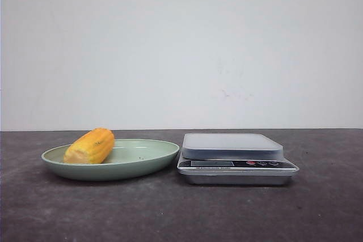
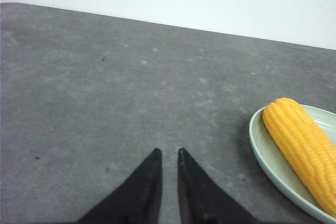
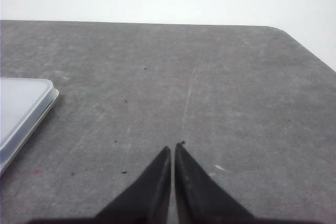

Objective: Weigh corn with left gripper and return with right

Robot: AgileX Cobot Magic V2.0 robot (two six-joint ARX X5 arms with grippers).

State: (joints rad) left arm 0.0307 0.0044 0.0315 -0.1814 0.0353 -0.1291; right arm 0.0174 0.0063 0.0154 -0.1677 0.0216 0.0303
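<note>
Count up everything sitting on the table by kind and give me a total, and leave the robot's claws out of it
Corn: 1, lying in the plate
Green plate: 1
Kitchen scale: 1, nothing on its platform
Total: 3

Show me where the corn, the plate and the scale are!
corn [image 1: 89, 146], front view, middle of the cob.
plate [image 1: 148, 152], front view, bare inside near the right rim.
scale [image 1: 231, 145], front view, its top platform.
</note>
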